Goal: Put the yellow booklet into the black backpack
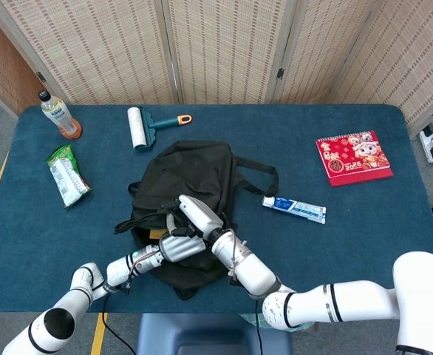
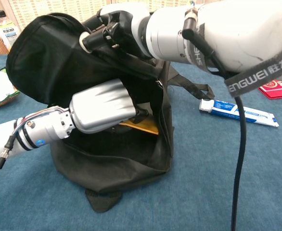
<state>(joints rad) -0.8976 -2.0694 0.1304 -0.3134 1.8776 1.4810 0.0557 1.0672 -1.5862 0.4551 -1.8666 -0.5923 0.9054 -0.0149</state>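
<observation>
Left robot hand [image 2: 104,109] inside black backpack [image 2: 44,62], apparently gripping yellow booklet [image 2: 142,127].

A grey strap [image 2: 256,70] round the right arm [image 2: 237,29] in the chest view carries "ENGWEI" in pale capitals, followed by two Chinese characters and cut off at its left end by the arm. In the head view, the red calendar [image 1: 353,157] on the desk [image 1: 394,222] shows what looks like "2025" in small gold figures near its lower left corner; the gold characters above it are too small to read. The toothpaste tube [image 2: 239,112] bears blue print that is too blurred to make out. The bottle [image 2: 7,30] has a label with print too small to read, and so does the green snack packet [image 1: 67,175].
</observation>
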